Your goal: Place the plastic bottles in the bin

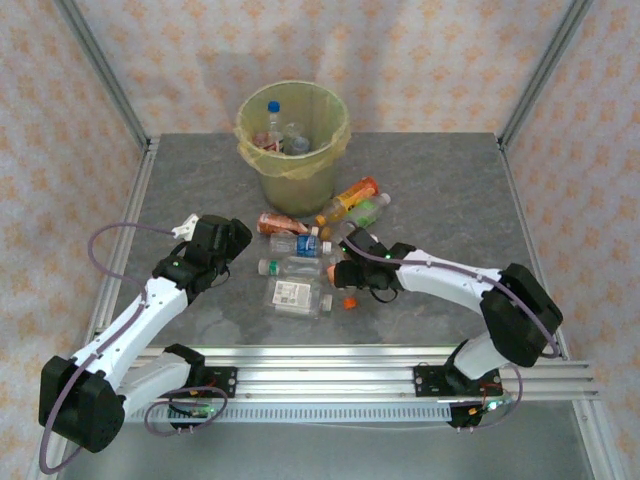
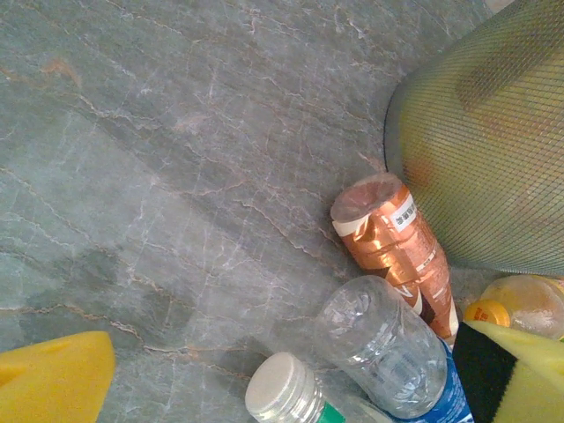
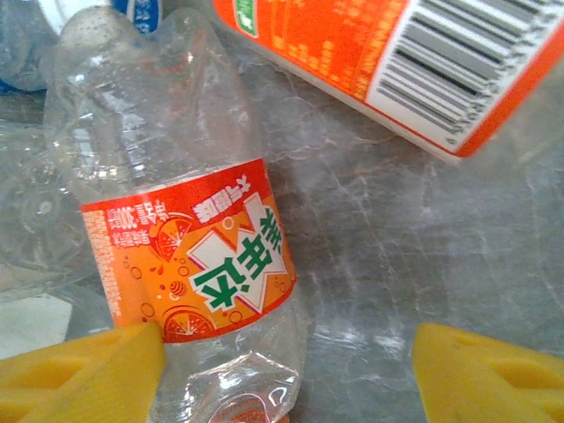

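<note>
Right tool point(image 3: 286, 361) straddles the crushed orange-label bottle point(image 3: 189, 264), unclamped; left tool point(image 2: 282, 379) gapes empty. I'd centre the bottle before squeezing.

Frame edges crop the bin point(image 2: 493, 150) and the orange-labelled bottle point(image 3: 189, 264).

Seen from above, a grey stone-patterned table point(image 1: 450, 190) with pale veins running through its surface. Silver metal strips edge its left and right sides. A slotted aluminium rail point(image 1: 340, 372) runs along its near edge. A left post point(image 1: 100, 70) and a right post point(image 1: 545, 70) rise slanting from the far corners. Behind them stand walls point(image 1: 400, 50) papered pale pink with a faint orange flower pattern.
</note>
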Controlling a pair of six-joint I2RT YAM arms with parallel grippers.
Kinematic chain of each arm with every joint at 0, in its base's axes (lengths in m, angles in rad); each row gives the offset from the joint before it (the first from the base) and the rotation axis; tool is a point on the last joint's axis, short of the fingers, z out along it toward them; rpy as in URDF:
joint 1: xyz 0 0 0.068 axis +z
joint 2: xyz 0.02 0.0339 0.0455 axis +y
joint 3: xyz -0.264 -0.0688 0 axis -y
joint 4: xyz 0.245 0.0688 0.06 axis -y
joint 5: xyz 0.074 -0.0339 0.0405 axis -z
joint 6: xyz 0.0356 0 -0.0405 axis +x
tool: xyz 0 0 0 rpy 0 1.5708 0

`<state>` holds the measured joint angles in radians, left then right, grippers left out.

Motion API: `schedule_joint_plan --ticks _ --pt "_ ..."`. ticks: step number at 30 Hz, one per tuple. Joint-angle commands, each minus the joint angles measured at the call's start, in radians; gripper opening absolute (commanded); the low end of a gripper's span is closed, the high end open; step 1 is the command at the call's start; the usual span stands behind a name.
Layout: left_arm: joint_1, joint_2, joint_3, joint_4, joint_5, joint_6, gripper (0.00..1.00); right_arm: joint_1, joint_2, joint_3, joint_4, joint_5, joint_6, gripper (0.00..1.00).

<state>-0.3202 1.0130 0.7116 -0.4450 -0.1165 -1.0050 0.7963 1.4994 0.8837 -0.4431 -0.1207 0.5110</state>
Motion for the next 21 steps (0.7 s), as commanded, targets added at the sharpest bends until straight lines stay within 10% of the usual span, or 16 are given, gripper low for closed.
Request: schedule_joint_plan --ticks 1,21 --pt "0.006 -0.011 0.029 -0.036 -0.049 -0.006 1.00 0.012 0.026 0.019 0.007 -0.009 -0.017 0.75" --pt "0.006 -0.034 0.037 -0.072 -0.083 -0.002 1.00 0.018 0.043 0.075 0.037 -0.019 -0.025 0.77"
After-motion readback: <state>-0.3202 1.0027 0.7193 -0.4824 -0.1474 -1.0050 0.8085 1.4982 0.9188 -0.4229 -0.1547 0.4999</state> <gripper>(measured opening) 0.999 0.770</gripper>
